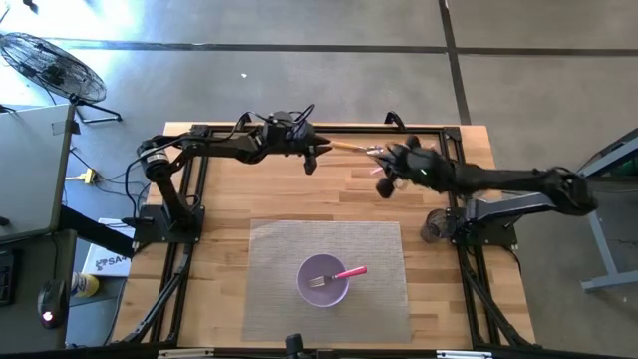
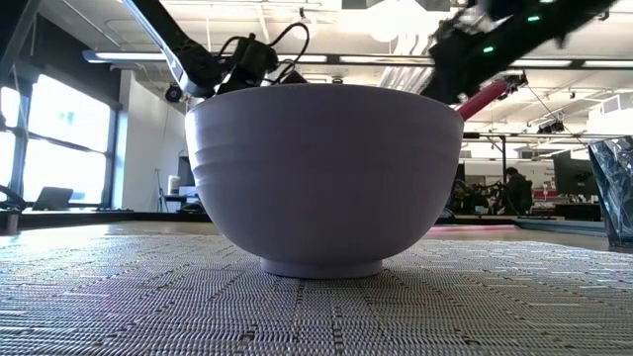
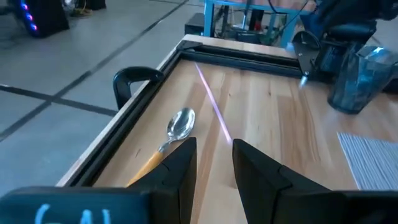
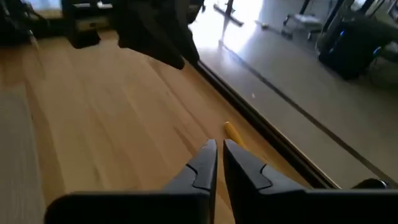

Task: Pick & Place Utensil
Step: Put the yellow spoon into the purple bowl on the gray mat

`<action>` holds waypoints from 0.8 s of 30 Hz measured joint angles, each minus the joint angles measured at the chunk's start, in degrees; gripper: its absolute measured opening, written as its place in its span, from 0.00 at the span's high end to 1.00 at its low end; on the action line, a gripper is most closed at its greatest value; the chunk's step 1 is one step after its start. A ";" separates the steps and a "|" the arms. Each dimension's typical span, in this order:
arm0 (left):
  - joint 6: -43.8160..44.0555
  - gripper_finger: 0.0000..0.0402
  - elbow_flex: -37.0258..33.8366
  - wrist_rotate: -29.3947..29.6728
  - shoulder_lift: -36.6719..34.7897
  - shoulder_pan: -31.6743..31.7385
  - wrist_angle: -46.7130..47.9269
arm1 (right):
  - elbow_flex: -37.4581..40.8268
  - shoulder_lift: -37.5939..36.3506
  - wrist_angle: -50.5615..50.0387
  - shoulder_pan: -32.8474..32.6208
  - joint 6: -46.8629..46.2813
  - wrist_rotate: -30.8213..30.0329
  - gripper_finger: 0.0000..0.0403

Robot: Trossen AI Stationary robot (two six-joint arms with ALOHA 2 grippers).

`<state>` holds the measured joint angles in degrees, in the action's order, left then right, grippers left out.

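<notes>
High view: fork (image 1: 339, 275) sits in the bowl (image 1: 321, 282), spoon (image 1: 351, 148) not yet moved.
Beyond the bowl, left hand (image 3: 213, 155) spread beside the spoon; right hand (image 4: 219, 160) nearly pressed together, empty.

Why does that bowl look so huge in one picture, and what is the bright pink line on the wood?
Low view: the camera sits right beside the bowl, so it fills the frame; bright ceiling lights glare behind it. Left wrist view: the pink line is a thin streak of light across the wooden table, beside the spoon. Right wrist view: strong daylight washes out the floor beyond.

The wooden table (image 1: 224, 189) holds a grey mat (image 1: 269, 259) at 6 o'clock and a spoon (image 1: 351, 148) at 12.
</notes>
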<state>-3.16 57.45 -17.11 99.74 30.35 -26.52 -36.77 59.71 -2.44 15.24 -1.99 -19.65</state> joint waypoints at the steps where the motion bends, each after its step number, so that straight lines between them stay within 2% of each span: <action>1: 0.00 0.75 0.00 0.06 0.00 0.00 0.12 | -1.88 2.24 -0.99 1.76 0.88 1.83 0.91; 8: 2.55 0.75 0.00 0.17 0.02 0.00 0.39 | -10.74 16.87 -2.89 12.85 3.71 14.82 0.73; 11: 3.03 0.75 0.00 2.62 0.02 0.00 -0.82 | -13.05 22.85 -2.93 16.98 4.93 19.80 0.68; 17: 3.48 0.75 0.02 7.21 0.02 0.02 -4.50 | -19.80 35.96 -3.98 21.61 6.37 21.91 0.61; 24: 3.47 0.75 0.02 7.63 0.04 0.02 -2.84 | -32.31 49.37 -13.88 23.79 11.46 22.59 0.57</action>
<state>0.31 57.47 -9.47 99.79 30.37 -29.36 -69.08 109.08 -16.31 39.02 9.46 2.94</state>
